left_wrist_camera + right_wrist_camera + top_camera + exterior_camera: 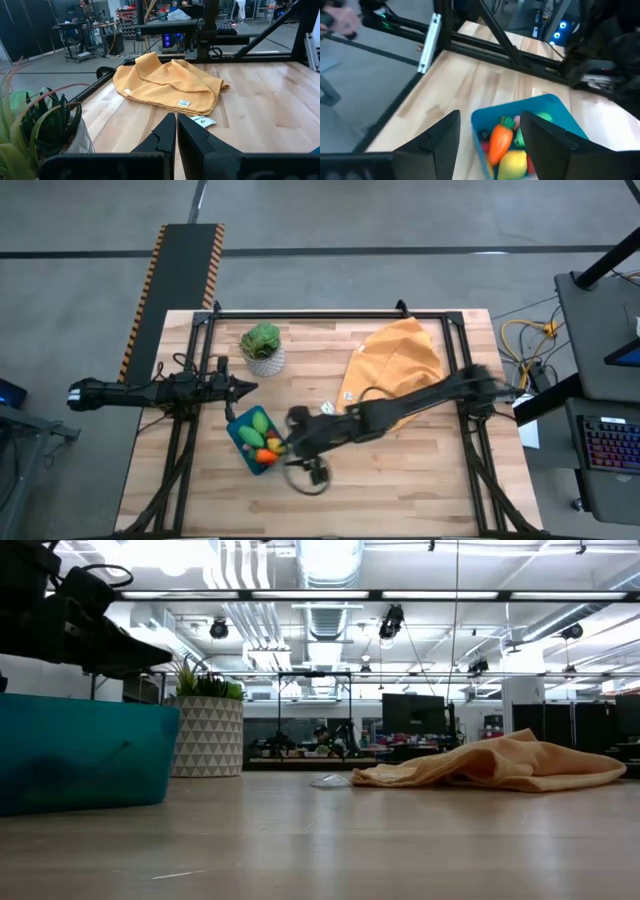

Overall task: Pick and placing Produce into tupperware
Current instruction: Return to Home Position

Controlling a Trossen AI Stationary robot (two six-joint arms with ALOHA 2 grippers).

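high view: rounded teal tupperware (238, 436) (smooth plastic)

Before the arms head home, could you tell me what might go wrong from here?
The open right gripper hangs just above the tupperware; a finger could clip its rim and jostle the carrot inside. The right arm also crosses the orange cloth's edge and might drag it. The shut left gripper, beside the plant, looks clear.

Right pincer (490, 125) hangs with fingers spread wide, its arm stretched long behind it; left pincer (176, 120), close by, fingers pressed together.
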